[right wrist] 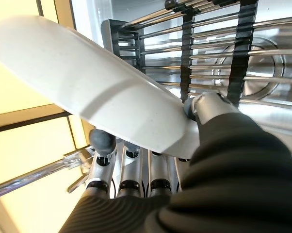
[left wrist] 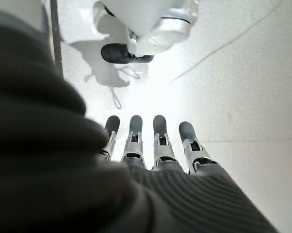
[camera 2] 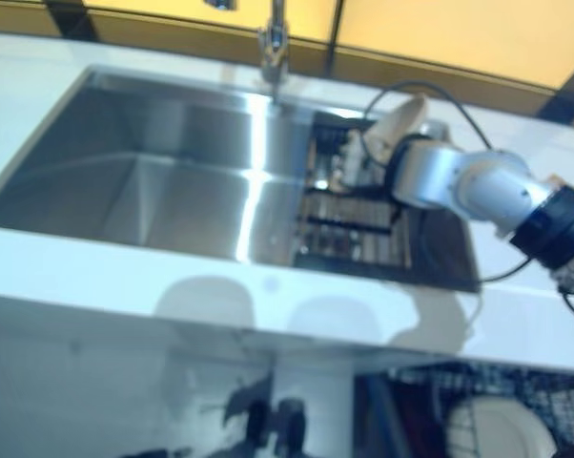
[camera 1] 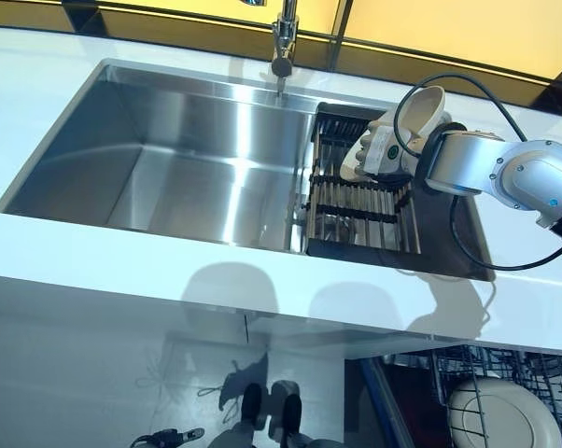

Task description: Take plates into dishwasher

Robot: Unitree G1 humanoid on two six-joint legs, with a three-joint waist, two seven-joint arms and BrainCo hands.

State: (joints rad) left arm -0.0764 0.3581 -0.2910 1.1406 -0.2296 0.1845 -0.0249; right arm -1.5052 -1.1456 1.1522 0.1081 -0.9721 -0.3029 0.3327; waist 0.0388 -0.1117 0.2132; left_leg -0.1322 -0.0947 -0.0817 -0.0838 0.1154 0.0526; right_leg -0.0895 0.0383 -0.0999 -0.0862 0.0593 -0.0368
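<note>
Plate (right wrist: 102, 97) in right robot hand (right wrist: 136, 182) – above rack (camera 1: 360, 201).

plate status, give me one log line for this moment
right hand: shut on plate above drying rack in sink | left hand: open, idle | another plate in dishwasher rack

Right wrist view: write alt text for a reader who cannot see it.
The right hand pinches a white plate between thumb and fingers, held above the dark-barred drying rack set over the steel sink.
</note>
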